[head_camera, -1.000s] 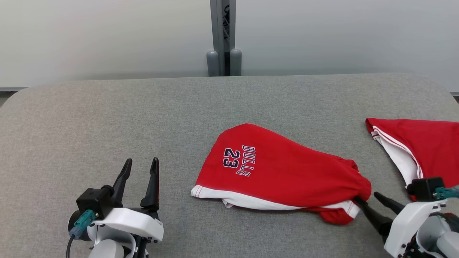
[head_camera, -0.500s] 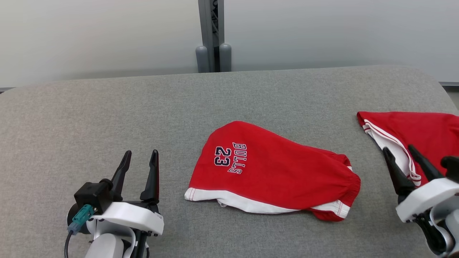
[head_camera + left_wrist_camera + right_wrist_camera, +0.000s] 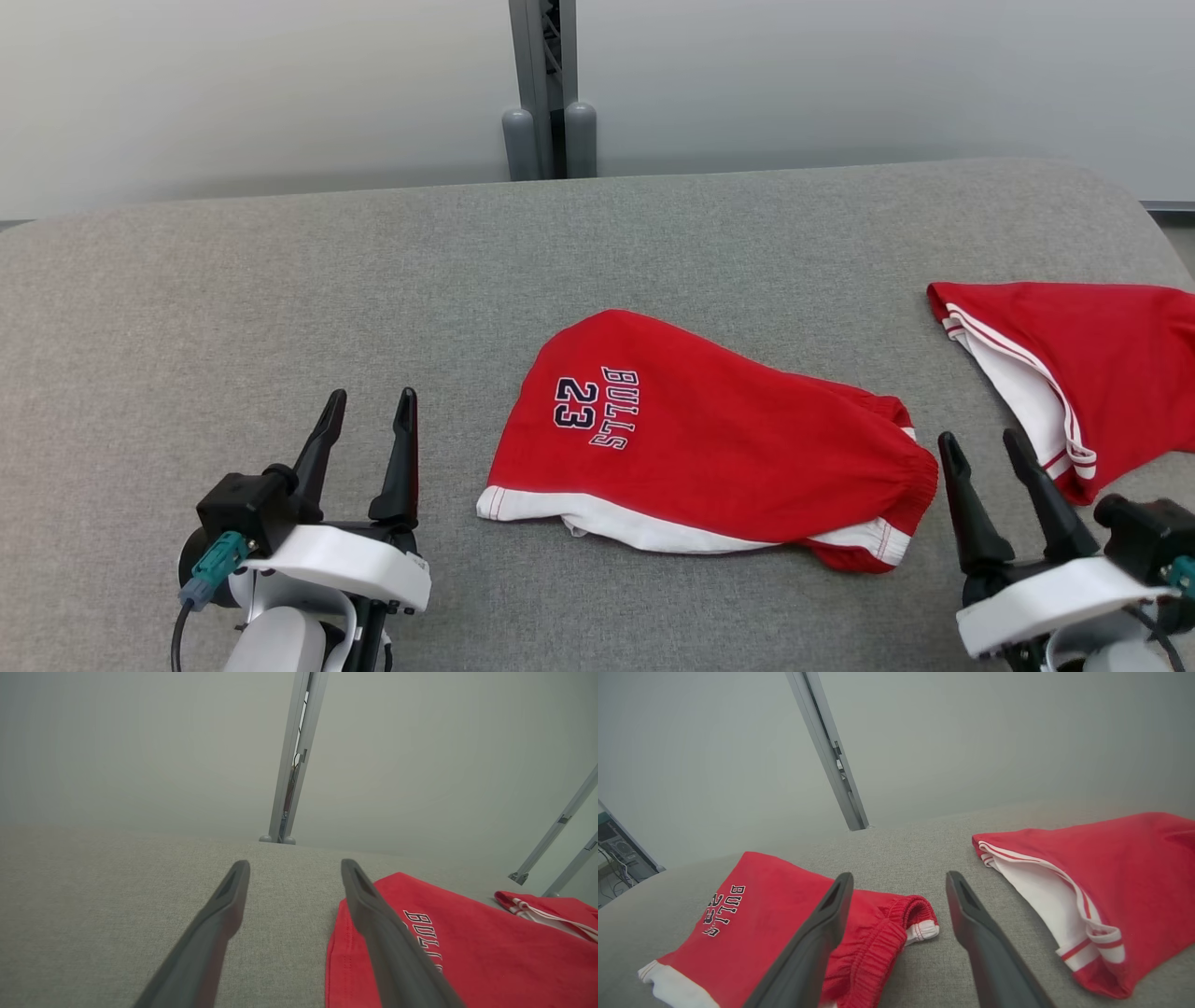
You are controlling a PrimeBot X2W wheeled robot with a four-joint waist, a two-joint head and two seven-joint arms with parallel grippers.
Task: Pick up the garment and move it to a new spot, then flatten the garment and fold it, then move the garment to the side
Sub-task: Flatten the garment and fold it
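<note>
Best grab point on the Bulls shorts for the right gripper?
Probably the gathered waistband at the right end of the Bulls shorts, coming in low from the right with the right gripper. That elastic edge bunches up thick and faces the open jaws; the white hem lies flat.

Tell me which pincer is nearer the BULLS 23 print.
Left. The left pincer sits just left of the BULLS 23 print; the right pincer is past the red shorts' waistband end, farther off.
</note>
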